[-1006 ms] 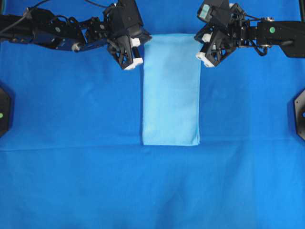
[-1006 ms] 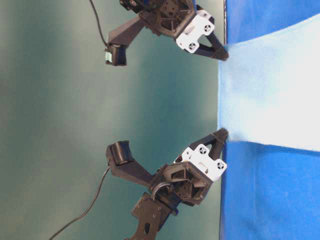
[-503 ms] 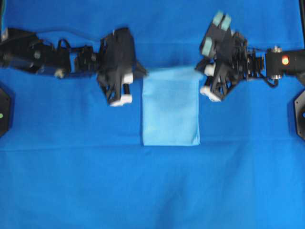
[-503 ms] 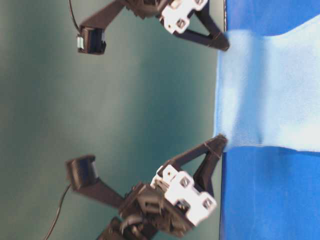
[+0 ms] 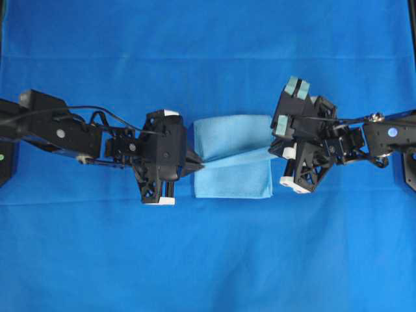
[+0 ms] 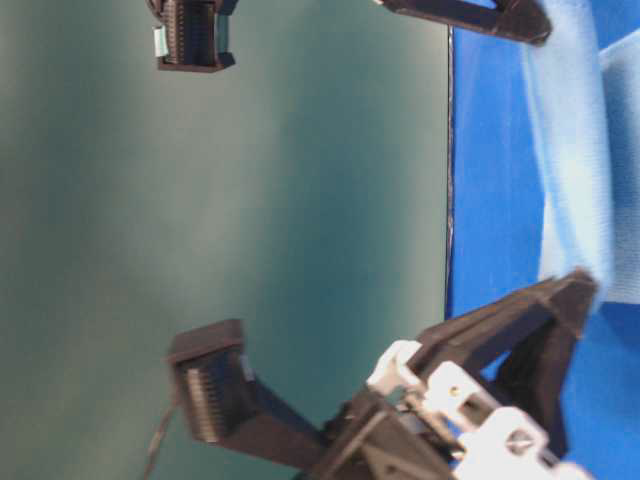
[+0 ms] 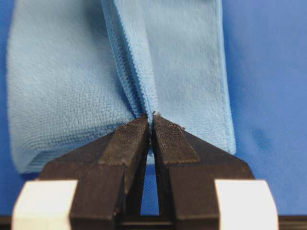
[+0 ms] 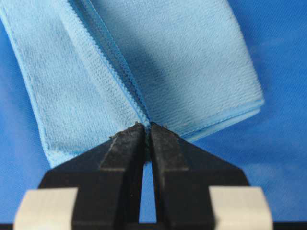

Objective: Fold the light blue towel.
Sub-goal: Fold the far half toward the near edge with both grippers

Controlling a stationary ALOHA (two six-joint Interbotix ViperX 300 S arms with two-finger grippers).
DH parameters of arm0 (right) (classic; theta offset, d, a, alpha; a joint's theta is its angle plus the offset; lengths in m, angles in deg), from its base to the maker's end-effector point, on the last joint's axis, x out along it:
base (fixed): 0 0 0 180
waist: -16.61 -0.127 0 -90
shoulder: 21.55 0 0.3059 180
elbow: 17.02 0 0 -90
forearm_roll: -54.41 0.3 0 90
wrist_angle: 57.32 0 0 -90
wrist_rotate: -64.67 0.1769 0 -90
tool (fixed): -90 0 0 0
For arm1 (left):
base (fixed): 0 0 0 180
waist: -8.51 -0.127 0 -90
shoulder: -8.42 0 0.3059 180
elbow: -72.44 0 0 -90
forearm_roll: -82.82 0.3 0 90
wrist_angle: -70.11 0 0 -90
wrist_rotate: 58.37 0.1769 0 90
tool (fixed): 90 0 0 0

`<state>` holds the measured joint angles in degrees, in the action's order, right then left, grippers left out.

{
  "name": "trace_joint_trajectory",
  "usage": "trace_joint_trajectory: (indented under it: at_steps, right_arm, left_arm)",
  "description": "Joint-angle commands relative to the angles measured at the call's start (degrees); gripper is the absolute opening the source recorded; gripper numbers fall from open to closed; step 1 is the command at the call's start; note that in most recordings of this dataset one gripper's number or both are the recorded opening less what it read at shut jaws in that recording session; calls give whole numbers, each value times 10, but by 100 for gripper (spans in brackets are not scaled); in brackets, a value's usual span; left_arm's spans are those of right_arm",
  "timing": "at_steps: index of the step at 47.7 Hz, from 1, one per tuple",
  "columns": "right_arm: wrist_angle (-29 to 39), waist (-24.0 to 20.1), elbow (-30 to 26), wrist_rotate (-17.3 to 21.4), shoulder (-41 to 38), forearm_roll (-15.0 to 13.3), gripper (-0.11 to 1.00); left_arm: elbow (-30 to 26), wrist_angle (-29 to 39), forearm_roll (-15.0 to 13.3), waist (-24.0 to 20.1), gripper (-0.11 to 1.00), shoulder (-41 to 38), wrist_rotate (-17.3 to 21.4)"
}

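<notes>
Left fingers (image 7: 151, 125) pinched tight on the stitched hem of the light blue towel (image 5: 233, 156), at its left corner; right fingers (image 8: 146, 133) same story on the right corner, both clamped on the doubled edge with no visible gap at the tips. Left gripper (image 5: 195, 162) and right gripper (image 5: 276, 151) sit on opposite sides of the towel, fingers pointing inward at each other, so the held hem spans between them across the cloth, slightly slanted. In the overhead view that raised edge sits over the middle of the towel, with part of the cloth beyond it and the near edge lying flat on the blue tablecloth (image 5: 208, 260) toward the bottom of the view. Judgement: fold in progress, the held edge needs to travel on toward that near edge and line up with it. Neither arm is nearer; both are level with the hem. Plenty of bare tablecloth on the counter below the near edge and to either side, nothing else in the way. Risk: the slant means the corners may land uneven.
</notes>
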<state>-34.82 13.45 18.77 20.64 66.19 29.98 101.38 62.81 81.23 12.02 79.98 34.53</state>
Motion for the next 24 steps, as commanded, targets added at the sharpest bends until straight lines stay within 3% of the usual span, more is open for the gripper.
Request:
trace_joint_trajectory:
  at_steps: [1,24]
  right_arm:
    - [0,0,-1,8,-6,2,4]
    - [-69,-2,-1,17,-32,2,4]
  left_arm:
    - [-6,-2,0,5,2,-6,-1]
    - [-8,-23,0,18,2,-13,0]
